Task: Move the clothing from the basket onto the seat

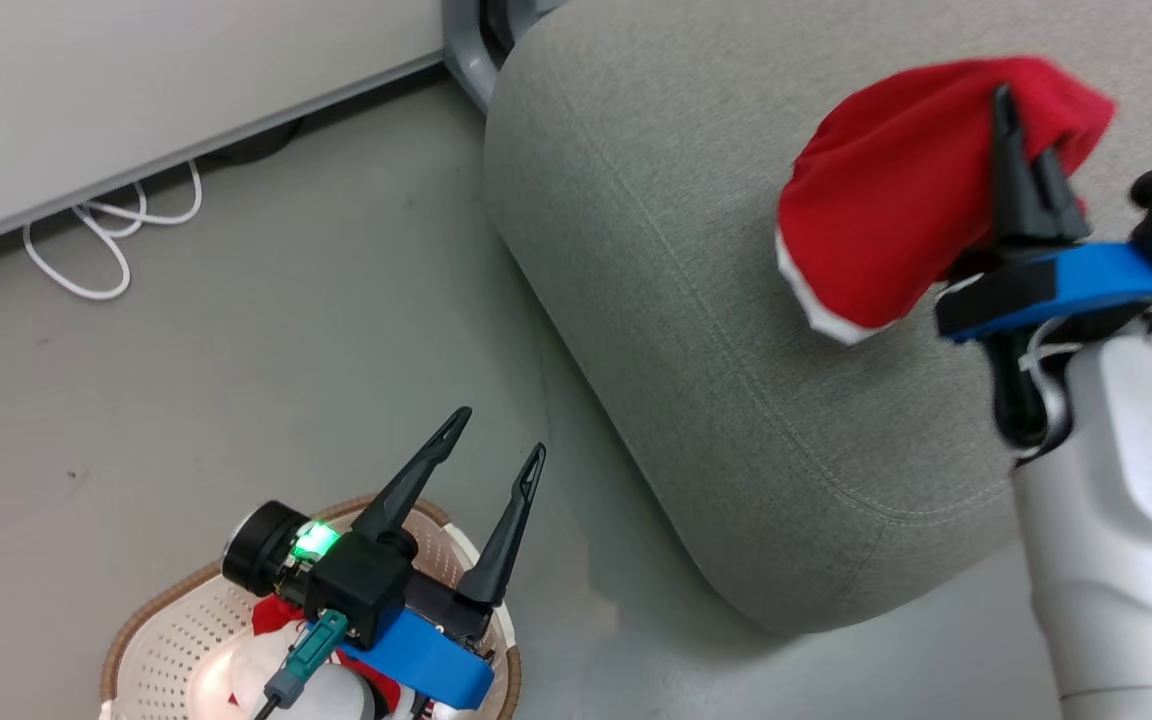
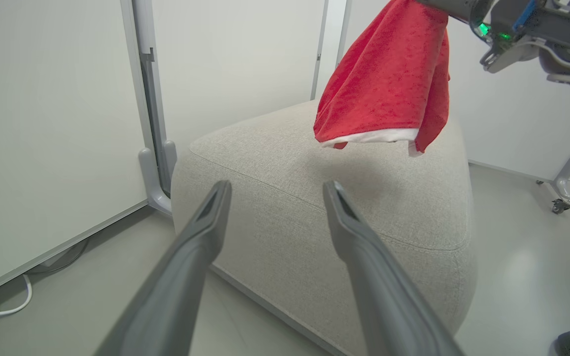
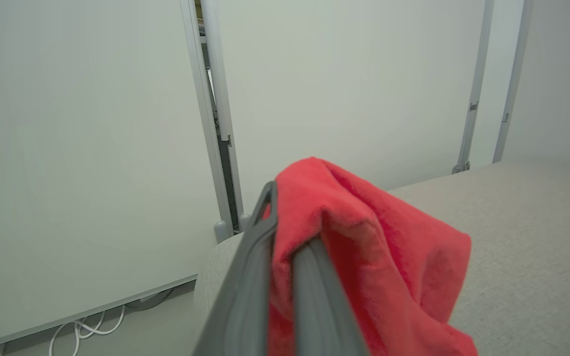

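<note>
A red garment with white edging hangs clear above the grey seat, at two o'clock in the head view, clamped tight in the right pincer. At seven o'clock the left pincer hovers wide and empty over the basket, where more red fabric lies.

Left hand, fingers apart; right hand (farther forward) clamped tight.
</note>
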You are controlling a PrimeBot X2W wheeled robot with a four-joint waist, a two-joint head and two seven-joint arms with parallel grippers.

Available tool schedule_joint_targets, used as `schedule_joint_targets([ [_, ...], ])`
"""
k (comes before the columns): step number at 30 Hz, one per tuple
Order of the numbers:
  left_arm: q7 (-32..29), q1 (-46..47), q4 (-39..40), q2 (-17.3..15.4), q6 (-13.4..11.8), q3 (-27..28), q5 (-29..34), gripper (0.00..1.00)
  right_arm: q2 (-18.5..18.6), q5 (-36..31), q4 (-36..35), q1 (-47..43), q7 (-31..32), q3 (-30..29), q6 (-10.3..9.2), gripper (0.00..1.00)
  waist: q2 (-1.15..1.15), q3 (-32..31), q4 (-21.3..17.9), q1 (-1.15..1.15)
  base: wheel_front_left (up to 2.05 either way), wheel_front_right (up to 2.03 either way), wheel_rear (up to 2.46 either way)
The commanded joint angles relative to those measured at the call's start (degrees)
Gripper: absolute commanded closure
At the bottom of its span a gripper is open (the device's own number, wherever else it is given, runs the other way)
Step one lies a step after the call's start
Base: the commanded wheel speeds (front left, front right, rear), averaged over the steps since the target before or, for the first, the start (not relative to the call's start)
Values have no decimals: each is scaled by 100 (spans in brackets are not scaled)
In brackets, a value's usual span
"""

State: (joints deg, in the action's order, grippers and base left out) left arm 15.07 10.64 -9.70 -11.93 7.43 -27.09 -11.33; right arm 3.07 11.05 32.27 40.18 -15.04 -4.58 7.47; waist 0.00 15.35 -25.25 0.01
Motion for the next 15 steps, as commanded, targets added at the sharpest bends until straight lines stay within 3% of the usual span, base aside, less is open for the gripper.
schedule_joint_targets([
  [1, 15, 160, 62, -90, 3, -49, 45, 0, 104, -31, -75, 229, -22, -177, 4, 100, 0, 437, 271, -1, 0, 0, 0],
  [10, 15, 818, 555, -531, 3, -320, 174, 0, 977, -20, -387, 1209, -22, -1540, 4, 100, 0, 1626, 812, -1, 0, 0, 0],
  [15, 15, 1133, 735, -729, 2, -506, 245, 0, 1366, -134, -259, 1293, -21, -1963, 4, 100, 0, 2118, 1066, -1, 0, 0, 0],
])
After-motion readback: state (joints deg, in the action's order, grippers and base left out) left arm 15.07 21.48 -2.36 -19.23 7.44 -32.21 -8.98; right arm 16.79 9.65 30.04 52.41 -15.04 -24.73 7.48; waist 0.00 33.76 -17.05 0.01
